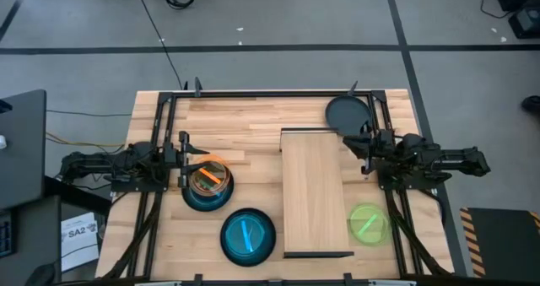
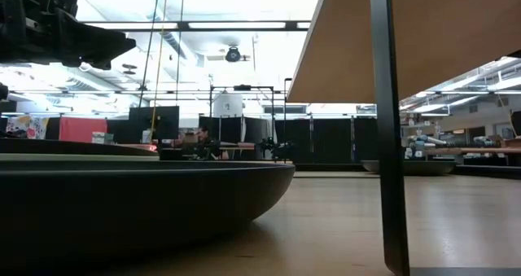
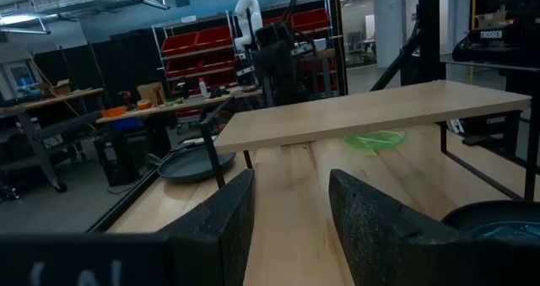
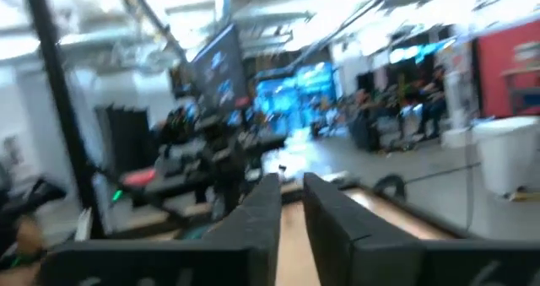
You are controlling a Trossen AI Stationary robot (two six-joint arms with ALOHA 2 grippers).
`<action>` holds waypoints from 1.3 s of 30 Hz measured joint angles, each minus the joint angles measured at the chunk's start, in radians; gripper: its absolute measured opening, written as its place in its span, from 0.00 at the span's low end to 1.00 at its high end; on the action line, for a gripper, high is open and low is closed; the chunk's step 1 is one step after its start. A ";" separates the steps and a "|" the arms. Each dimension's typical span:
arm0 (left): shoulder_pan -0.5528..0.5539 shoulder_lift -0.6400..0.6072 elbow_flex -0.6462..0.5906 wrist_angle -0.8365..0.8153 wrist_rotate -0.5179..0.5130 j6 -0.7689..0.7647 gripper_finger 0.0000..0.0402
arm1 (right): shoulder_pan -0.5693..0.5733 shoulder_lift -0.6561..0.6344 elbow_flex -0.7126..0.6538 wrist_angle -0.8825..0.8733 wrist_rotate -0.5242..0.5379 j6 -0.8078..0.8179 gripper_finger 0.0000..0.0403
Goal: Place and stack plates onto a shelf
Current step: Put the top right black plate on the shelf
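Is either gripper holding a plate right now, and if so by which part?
No. The left gripper is open and empty; the right gripper has nothing between its narrowly parted fingers.

"SA2" on a white paper sheet (image 1: 80,232) beside the table's left edge

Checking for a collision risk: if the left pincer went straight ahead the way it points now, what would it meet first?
Probably the shelf: the left pincer stands open, aimed across bare tabletop at the plank's near edge, about level with it. Depth is unclear, so it might pass just under.
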 joint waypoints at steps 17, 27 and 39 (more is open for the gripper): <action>0.000 0.000 0.000 0.000 0.000 0.000 0.40 | 0.000 0.000 0.035 0.072 0.445 0.019 0.59; 0.000 0.000 0.000 0.000 0.000 0.000 0.40 | -0.035 0.049 0.243 -0.217 0.624 -0.002 0.60; 0.000 0.000 0.000 0.000 0.000 0.000 0.40 | -0.248 0.286 0.459 -0.480 0.599 0.106 0.60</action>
